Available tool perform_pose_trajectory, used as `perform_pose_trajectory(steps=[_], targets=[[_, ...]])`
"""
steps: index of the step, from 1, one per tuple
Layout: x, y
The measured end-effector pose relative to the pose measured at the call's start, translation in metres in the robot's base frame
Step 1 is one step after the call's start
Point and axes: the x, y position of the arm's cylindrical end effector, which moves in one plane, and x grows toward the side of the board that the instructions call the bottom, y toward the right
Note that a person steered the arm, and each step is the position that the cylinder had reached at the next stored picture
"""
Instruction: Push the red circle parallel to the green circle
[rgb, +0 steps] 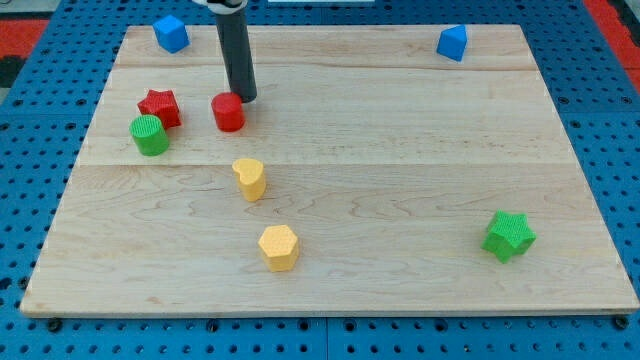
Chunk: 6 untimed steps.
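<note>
The red circle (229, 112) sits on the wooden board (400, 180) in the upper left area. The green circle (150, 135) lies to its left and a little lower, touching the red star (159, 107) just above it. My tip (245, 98) is at the red circle's upper right edge, touching it or nearly so. The dark rod rises from there out of the view's top.
A yellow heart-like block (250, 179) and a yellow hexagon (278, 247) lie below the red circle. A green star (509, 235) is at the lower right. A blue cube (171, 33) and a blue block (452, 42) sit near the top edge.
</note>
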Motion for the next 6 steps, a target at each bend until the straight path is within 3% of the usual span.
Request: perform_pose_trajectory(steps=[2,4,5,6], targets=[[0.020,0.055],[0.031,-0.018],[0.037,0.062],[0.080,0.204]])
